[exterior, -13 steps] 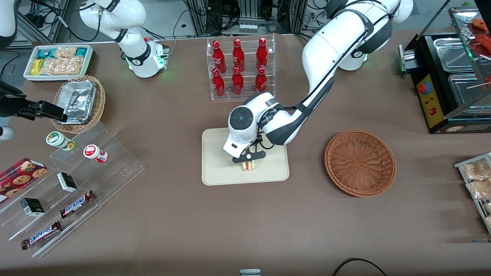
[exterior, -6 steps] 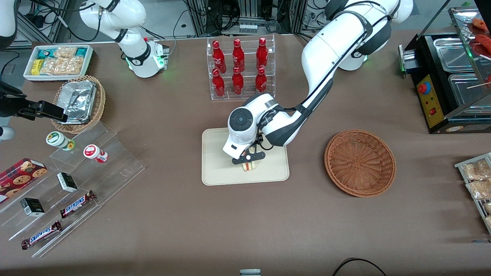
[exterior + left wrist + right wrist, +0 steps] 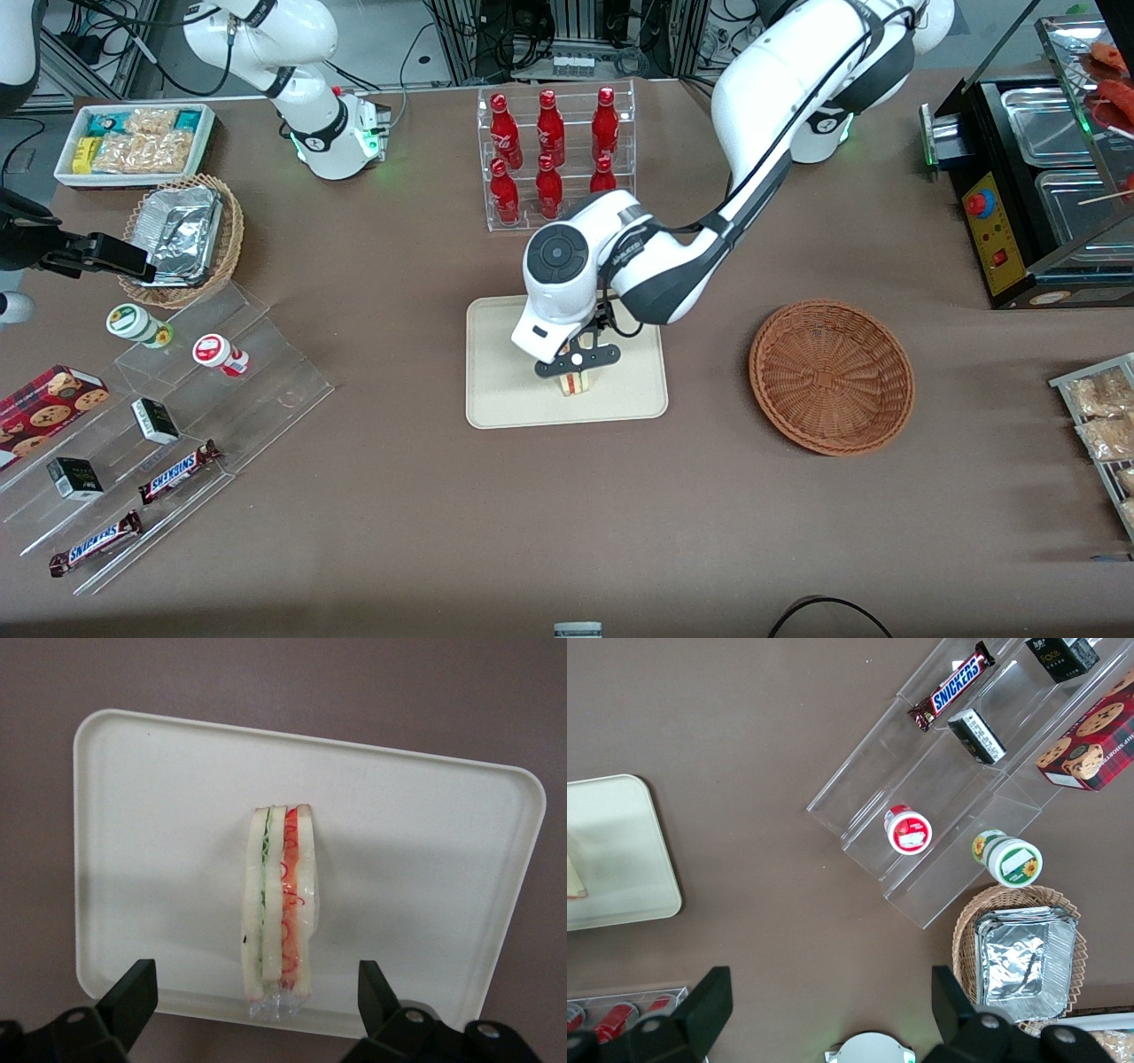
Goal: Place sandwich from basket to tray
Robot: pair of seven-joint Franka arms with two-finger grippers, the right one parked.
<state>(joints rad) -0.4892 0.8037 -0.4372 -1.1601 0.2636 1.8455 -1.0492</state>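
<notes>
Since the tray already carries the sandwich standing on edge near its middle, the task looks to be in its release-and-retreat step, the basket lying bare toward the working arm's end. Directly above the sandwich, the gripper hangs with fingers spread wide, touching nothing. Compared with a second ago, the arm has lifted a good way; next it needs only a straight rise clear.

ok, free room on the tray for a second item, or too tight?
Room enough. The sandwich stands on edge mid-tray, with bare tray surface on both of its faces. The open gripper hangs above it, fingers apart from the wrap. Between tray and basket the table is bare.
</notes>
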